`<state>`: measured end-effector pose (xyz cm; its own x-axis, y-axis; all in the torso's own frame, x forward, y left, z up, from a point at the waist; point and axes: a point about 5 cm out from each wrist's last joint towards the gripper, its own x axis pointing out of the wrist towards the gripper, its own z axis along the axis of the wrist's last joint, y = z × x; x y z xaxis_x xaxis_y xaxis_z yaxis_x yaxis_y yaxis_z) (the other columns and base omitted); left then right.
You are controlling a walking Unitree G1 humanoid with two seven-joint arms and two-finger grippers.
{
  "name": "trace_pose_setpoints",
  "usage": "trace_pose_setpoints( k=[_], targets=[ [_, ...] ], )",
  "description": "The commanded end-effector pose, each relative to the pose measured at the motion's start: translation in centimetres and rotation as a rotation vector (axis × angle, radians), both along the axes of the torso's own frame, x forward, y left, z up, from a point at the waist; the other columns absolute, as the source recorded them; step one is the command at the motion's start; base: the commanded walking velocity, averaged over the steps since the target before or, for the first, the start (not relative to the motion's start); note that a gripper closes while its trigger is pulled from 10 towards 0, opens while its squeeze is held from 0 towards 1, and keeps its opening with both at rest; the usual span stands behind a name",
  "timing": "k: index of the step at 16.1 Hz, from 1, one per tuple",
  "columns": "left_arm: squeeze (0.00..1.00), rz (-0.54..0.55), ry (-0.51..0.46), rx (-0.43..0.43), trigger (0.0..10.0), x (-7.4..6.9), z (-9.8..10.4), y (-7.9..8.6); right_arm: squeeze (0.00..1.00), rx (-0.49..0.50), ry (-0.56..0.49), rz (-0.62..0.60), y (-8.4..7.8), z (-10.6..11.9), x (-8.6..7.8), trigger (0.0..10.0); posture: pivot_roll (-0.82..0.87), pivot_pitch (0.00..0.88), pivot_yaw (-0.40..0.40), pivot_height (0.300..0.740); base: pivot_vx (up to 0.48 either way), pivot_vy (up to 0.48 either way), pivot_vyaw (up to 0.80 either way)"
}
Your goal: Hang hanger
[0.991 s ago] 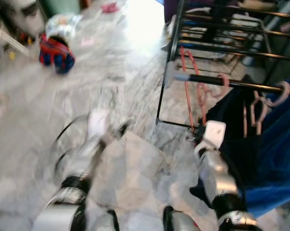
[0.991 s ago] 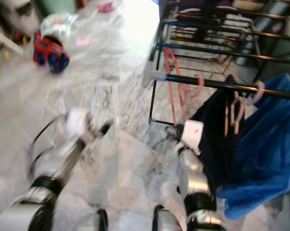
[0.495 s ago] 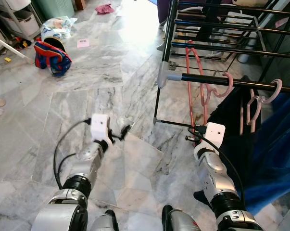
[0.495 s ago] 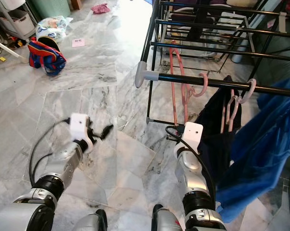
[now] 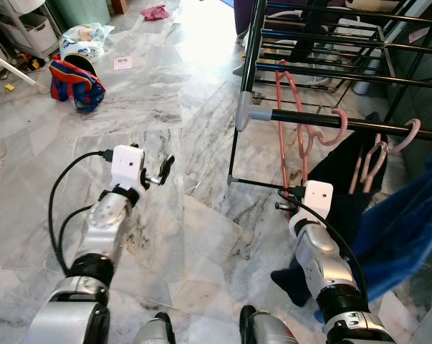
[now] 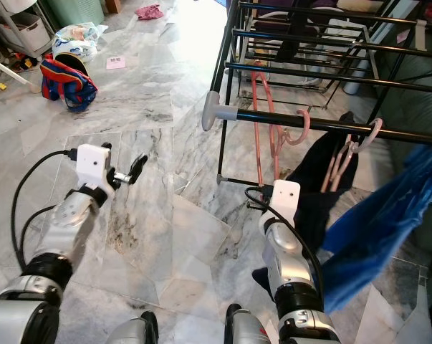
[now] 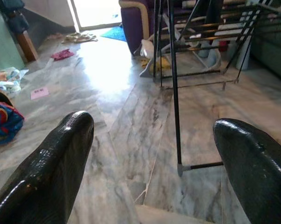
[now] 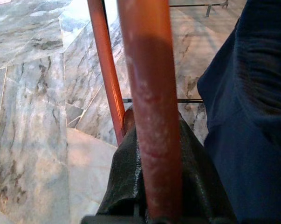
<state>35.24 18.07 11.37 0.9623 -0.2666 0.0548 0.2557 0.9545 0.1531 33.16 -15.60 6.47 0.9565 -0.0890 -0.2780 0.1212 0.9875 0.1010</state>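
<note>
the right gripper (image 8: 154,186) is closed around the lower bar of a pink hanger (image 5: 282,122), whose thick reddish rod runs straight through its black fingers (image 8: 126,177). that hanger already hooks over the black rail of the drying rack (image 5: 323,118), near the rail's grey end cap, with the right arm reaching up and forward beneath it. just beside the gripper hangs a dark navy garment (image 5: 330,186) on a second pink hanger (image 5: 377,154), and beyond it a bright blue cloth (image 5: 402,229).

the left gripper (image 5: 158,172) is held out over the bare floor, well apart from the rack, its two fingers (image 7: 51,163) spread wide and holding nothing; the left forearm points forward with a black cable looping from its white wrist box.

the floor (image 5: 165,93) is grey veined marble. far left on it sit a red and blue bag (image 5: 76,75) and a plastic bag (image 5: 83,43).
</note>
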Motion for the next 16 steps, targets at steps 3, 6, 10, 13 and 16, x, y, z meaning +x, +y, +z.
trace_pose_setpoints(
  k=[3, 6, 10, 13, 16],
  targets=[
    [0.0, 0.02, 0.042, -0.009, 10.0, -1.6, -2.0, 0.5, 0.0, -0.009, 0.0, 0.022, 0.6, 0.9, -0.1, 10.0, -0.06, 0.231, -0.008, 0.74, 0.0, 0.0, 0.0],
    [0.0, 0.033, 0.005, -0.049, 10.0, -2.6, -2.3, -0.6, 0.0, -0.022, 0.014, 0.026, 0.6, 0.6, -1.1, 10.0, -0.06, 0.231, -0.011, 0.74, 0.0, 0.0, 0.0],
    [0.0, 0.056, 0.005, -0.069, 10.0, -2.8, -2.3, -0.8, 1.0, -0.015, 0.025, 0.026, 0.5, 0.3, -1.6, 10.0, -0.06, 0.234, -0.013, 0.74, 0.0, 0.0, 0.0],
    [0.0, 0.062, 0.014, -0.068, 10.0, -2.8, -2.3, -0.8, 1.0, -0.028, 0.013, 0.036, 0.7, 0.6, -1.8, 10.0, -0.06, 0.238, -0.002, 0.74, 0.0, 0.0, 0.0],
    [0.0, 0.056, -0.013, -0.071, 10.0, -2.9, -1.8, -1.3, 1.0, -0.066, -0.047, 0.04, 0.7, 1.5, -2.1, 10.0, -0.06, 0.241, 0.004, 0.74, 0.0, 0.0, 0.0]
  ],
)
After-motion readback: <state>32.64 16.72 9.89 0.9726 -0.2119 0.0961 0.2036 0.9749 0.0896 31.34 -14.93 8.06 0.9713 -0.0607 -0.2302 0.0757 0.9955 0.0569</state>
